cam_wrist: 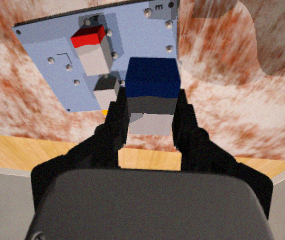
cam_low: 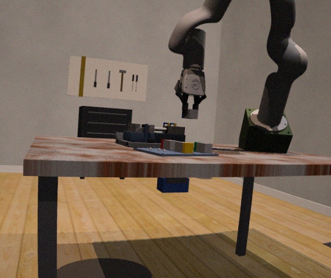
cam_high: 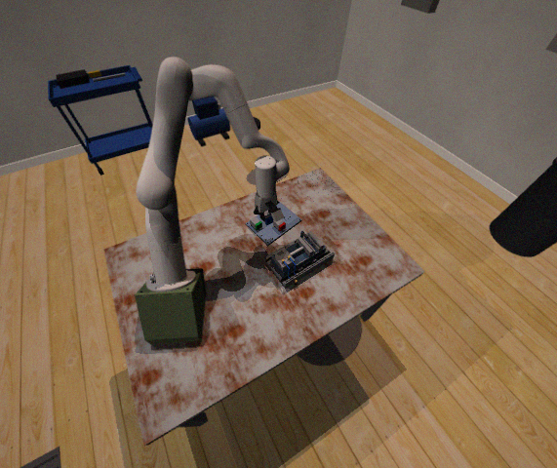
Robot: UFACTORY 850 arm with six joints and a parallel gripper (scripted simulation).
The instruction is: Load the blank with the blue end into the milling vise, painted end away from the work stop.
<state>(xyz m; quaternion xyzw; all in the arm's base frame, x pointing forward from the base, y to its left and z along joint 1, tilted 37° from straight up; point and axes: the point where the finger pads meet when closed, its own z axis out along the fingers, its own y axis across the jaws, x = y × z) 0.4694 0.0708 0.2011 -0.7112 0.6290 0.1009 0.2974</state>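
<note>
open air separates the claw (cam_high: 266, 215) (cam_low: 190, 111) (cam_wrist: 151, 100) from the vise (cam_high: 298, 259) (cam_low: 150, 136), seemingly unobstructed.

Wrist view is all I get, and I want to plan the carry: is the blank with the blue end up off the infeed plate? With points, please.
Observer: Yes. The exterior view shows the blank with the blue end (cam_high: 268, 219) (cam_low: 192, 113) (cam_wrist: 153, 77) held in the gripper (cam_high: 267, 214) (cam_low: 190, 110) (cam_wrist: 151, 100), with open air between it and the infeed plate (cam_high: 268, 236) (cam_low: 174, 154) (cam_wrist: 42, 45).

Operator: I see a red-ended and a yellow-ended blank on the plate. Any more?

Observer: One: the green-ended blank (cam_high: 256, 222) (cam_low: 204, 147), shown by the top and exterior views.

Operator: And where is the vise?

Observer: The milling vise (cam_high: 313, 266) (cam_low: 134, 136) stands on the table beside the infeed plate, in the top view.
</note>
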